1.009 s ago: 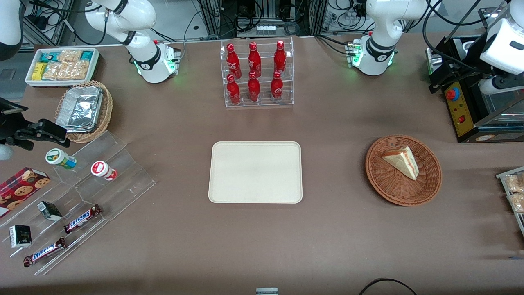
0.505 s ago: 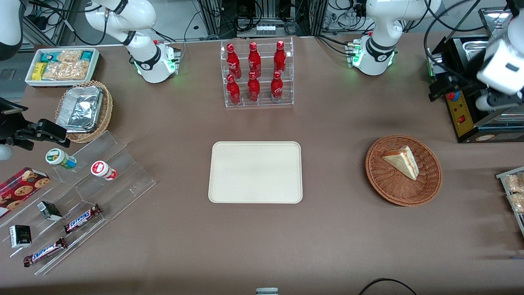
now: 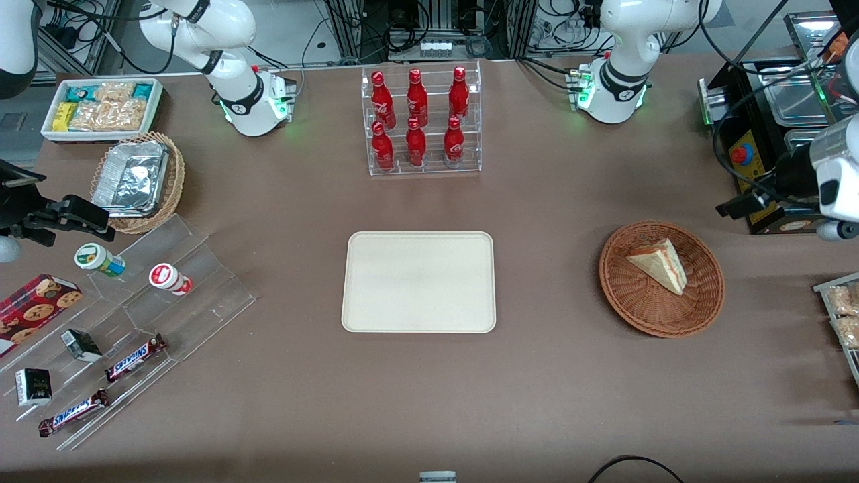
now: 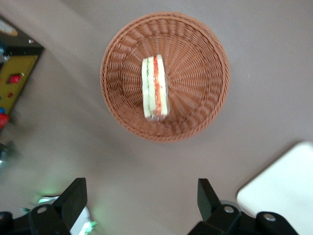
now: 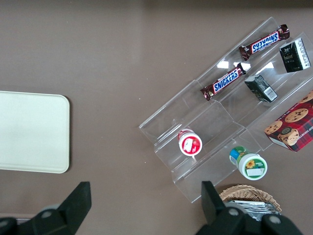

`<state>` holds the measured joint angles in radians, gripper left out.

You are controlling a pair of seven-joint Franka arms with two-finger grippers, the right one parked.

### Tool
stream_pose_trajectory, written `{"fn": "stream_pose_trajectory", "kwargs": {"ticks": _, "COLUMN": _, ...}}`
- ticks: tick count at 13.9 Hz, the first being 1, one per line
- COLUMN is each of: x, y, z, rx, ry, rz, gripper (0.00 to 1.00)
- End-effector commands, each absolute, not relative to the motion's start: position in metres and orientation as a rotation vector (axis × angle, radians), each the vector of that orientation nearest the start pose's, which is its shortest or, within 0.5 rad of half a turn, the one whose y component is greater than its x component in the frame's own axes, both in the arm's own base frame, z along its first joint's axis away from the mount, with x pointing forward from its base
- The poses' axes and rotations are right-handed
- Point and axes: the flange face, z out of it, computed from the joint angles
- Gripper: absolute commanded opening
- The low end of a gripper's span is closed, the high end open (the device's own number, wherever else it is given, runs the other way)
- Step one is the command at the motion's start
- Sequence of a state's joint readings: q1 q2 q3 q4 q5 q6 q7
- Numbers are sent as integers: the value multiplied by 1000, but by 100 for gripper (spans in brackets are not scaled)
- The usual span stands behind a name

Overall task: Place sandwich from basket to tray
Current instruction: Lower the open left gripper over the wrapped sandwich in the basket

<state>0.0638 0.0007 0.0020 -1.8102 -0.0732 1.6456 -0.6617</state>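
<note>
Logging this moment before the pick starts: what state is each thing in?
Sandwich: on its edge in the basket, untouched.
Basket: upright, holds only the sandwich.
Tray: flat, bare.
Gripper: open, apart from the basket, holding nothing.
Bottles: upright in their rack.
</note>
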Motion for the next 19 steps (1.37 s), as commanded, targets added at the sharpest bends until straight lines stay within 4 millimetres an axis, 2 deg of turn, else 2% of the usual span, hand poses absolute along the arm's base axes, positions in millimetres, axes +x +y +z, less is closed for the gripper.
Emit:
{"fn": "stream_pose_trajectory", "kwargs": {"ticks": 1, "x": 534, "y": 26, "z": 463, "rx": -2801, "ry": -1401, "rz": 229, "gripper": 100}}
{"fn": "stream_pose_trajectory", "kwargs": {"ticks": 3, "x": 534, "y": 21, "z": 421, "rx": -2772, "ry": -1465, "rz": 218, "gripper": 100}}
{"fn": "stream_pose_trajectory", "kwargs": {"ticks": 5, "x": 534, "y": 18, "z": 387, "rx": -2761, "ry": -1511, "rz": 152, "gripper": 100}}
{"fn": "stream_pose_trajectory", "kwargs": {"ticks": 8, "x": 545, "y": 17, "z": 337, "rx": -2742, "ry": -1519, "rz": 164, "gripper": 100}}
{"fn": "stream_pose_trajectory", "kwargs": {"ticks": 13, "x": 548, "y": 21, "z": 298, "rx": -2707, "ry": -1566, "rz": 151, "gripper": 100}}
{"fn": "stream_pose_trajectory", "kwargs": {"ticks": 15, "x": 549, "y": 15, "z": 278, "rx": -2692, "ry": -1571, "rz": 167, "gripper": 100}}
{"fn": "stream_pose_trajectory", "kwargs": {"ticks": 19, "x": 540, "y": 16, "z": 263, "rx": -2677, "ry": -1554, "rz": 196, "gripper": 100}}
